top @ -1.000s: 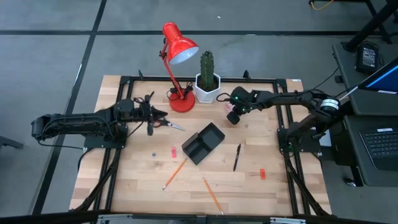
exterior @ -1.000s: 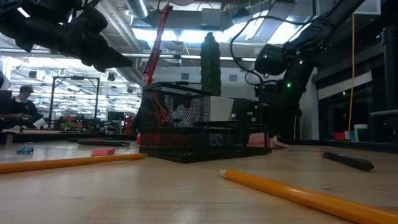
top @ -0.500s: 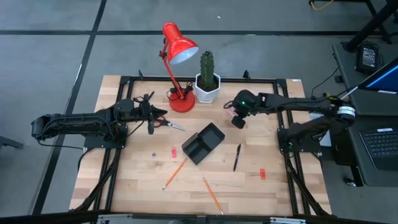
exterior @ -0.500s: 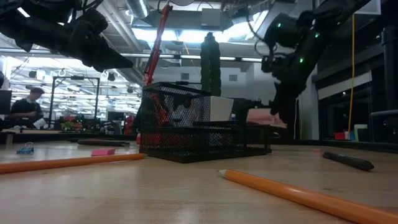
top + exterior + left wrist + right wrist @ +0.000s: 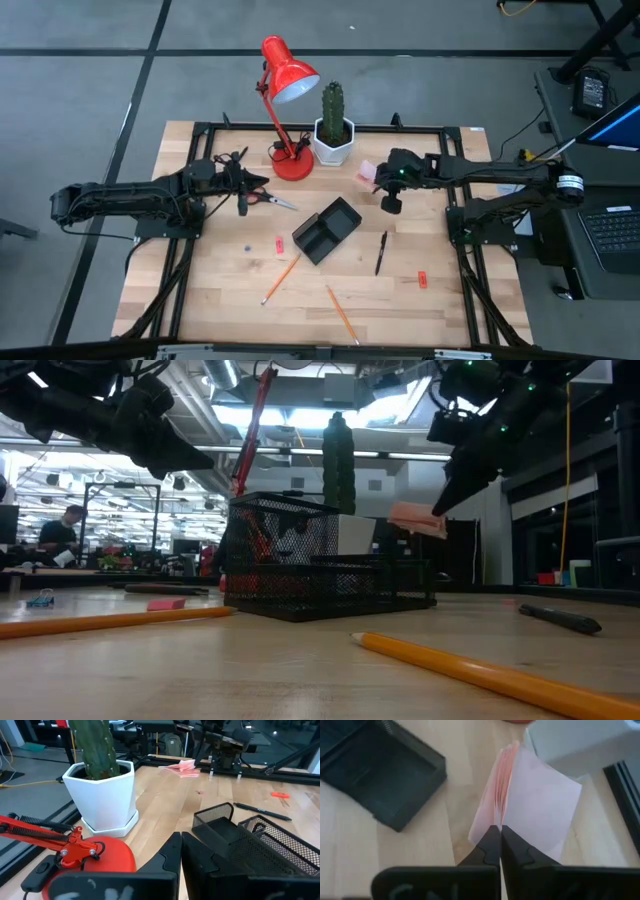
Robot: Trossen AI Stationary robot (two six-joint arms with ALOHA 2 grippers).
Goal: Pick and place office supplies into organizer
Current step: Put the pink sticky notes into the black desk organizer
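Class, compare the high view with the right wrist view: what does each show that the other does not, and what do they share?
Only the high view shows the red desk lamp, the cactus, the scissors by the left gripper, the black pen and two orange pencils.

Only the right wrist view shows the sticky-note pad's pages fanning apart at the fingertips.

Both show the right gripper shut on the pad above the wood, and the black organizer nearby.
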